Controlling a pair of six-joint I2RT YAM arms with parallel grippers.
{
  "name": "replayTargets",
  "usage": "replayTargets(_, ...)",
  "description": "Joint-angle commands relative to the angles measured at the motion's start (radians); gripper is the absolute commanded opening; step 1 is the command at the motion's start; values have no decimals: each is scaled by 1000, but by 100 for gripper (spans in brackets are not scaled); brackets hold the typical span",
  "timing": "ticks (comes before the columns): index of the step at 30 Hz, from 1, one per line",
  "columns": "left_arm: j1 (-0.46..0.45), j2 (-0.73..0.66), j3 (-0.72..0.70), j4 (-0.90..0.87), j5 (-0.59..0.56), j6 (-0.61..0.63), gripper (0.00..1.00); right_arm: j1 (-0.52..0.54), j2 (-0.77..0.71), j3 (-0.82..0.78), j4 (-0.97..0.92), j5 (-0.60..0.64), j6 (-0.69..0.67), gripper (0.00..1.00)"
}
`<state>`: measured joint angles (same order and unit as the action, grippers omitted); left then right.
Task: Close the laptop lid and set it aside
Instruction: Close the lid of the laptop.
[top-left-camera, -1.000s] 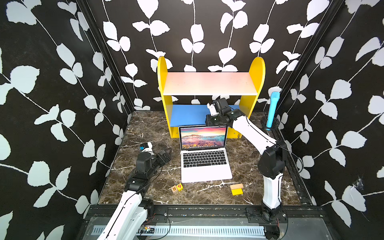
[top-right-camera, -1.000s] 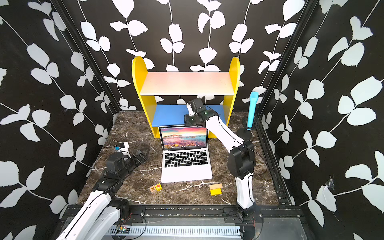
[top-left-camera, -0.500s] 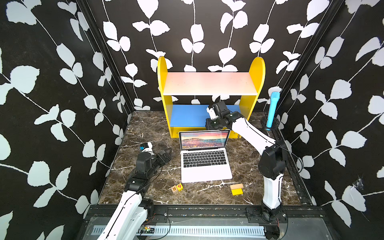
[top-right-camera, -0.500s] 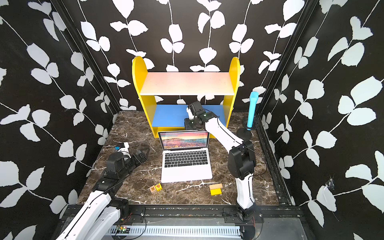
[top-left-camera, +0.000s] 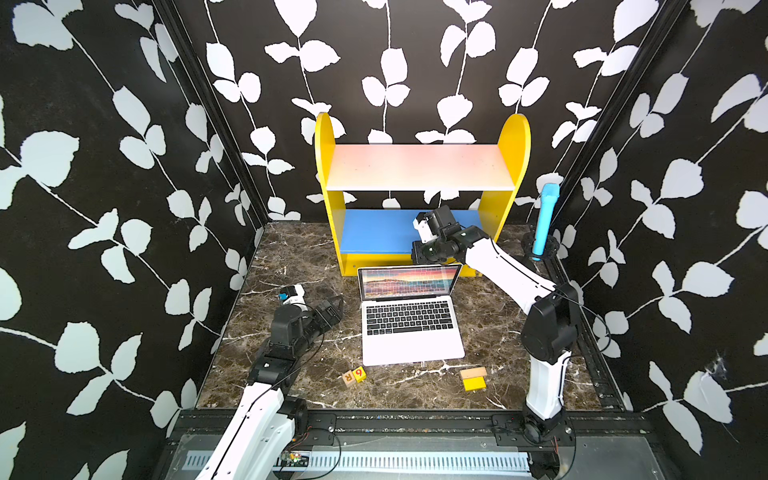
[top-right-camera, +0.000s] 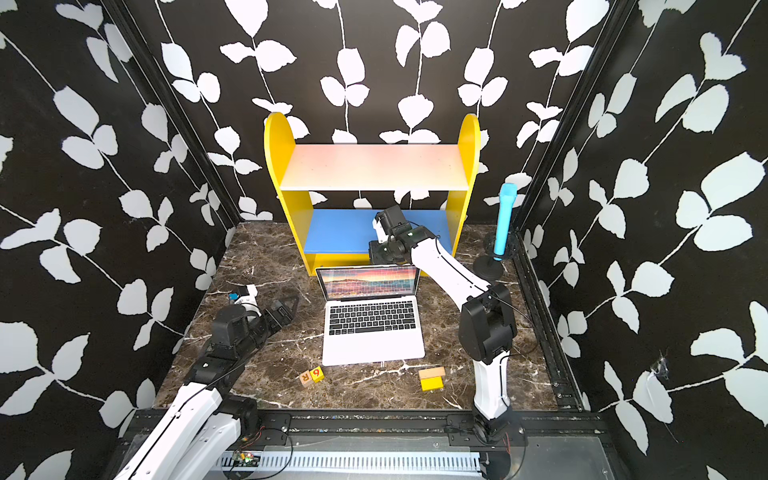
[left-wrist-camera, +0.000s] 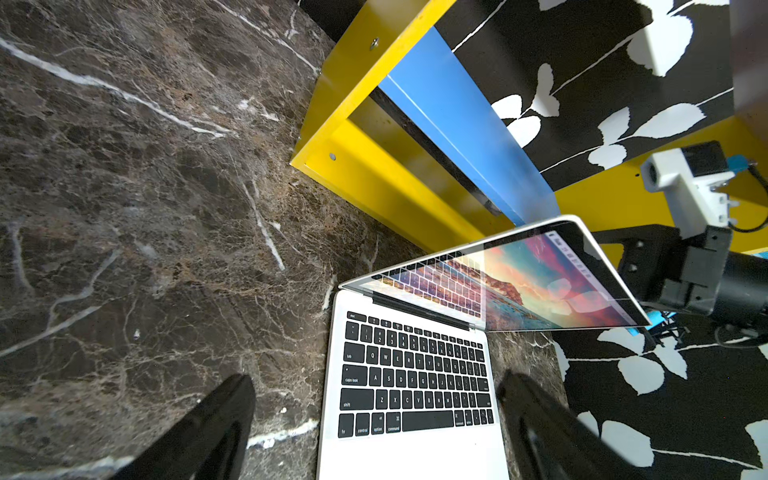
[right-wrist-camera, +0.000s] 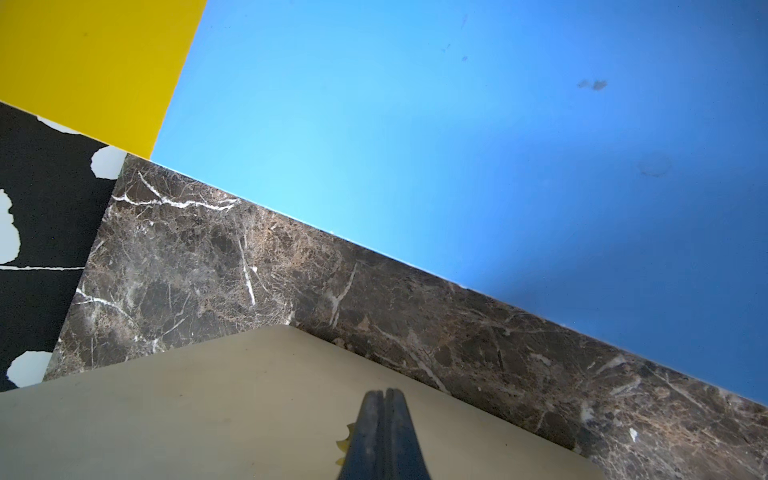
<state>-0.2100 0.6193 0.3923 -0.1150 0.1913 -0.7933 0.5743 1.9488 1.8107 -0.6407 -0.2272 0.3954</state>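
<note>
Marble tabletop (top-left-camera: 291, 266), dark brown with white veins, in both top views. The right arm rises from its base at the near right edge and reaches diagonally back toward the yellow shelf unit (top-left-camera: 326, 174). The right gripper (top-left-camera: 432, 258), jaws pressed together, sits at the top edge of the laptop lid (top-left-camera: 409, 281), behind it. The left arm lies low over the table's left side. The left gripper (top-left-camera: 333, 309) is spread wide, empty, aimed at the laptop (top-left-camera: 411, 332) but apart from it. The laptop rests mid-table, just in front of the shelf unit, screen lit, lid leaning forward over the keys. Two letter blocks (top-left-camera: 354, 375) and a yellow-and-wood block pair (top-left-camera: 473, 379) lie near the front edge. A blue cylinder (top-left-camera: 546, 220) stands on a black base at the back right. Black wallpaper (top-left-camera: 104, 208) with white leaves covers the walls.

Left wrist view: the two fingers (left-wrist-camera: 216, 428) stand far apart and touch nothing. The keyboard mirrors in the tilted screen, and the right arm's black wrist shows behind the lid.

Right wrist view: the closed fingertips (right-wrist-camera: 374, 415) lie against the lid's silver outer face near a corner. Marble and the blue lower shelf (right-wrist-camera: 457, 124) lie beyond.

Compared with one second before, the lid leans farther forward and the right gripper has come forward and lower. The left arm is unchanged.
</note>
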Motion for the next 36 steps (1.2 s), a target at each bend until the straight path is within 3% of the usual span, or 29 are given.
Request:
replayTargets(1, -5, -13, 13, -9, 6, -3, 95, 19, -39, -23, -25, -24, -1, 0)
replayTargets(36, -5, -15, 2, 2, 6, -10, 95, 66, -132, -165, 1, -38, 2, 0)
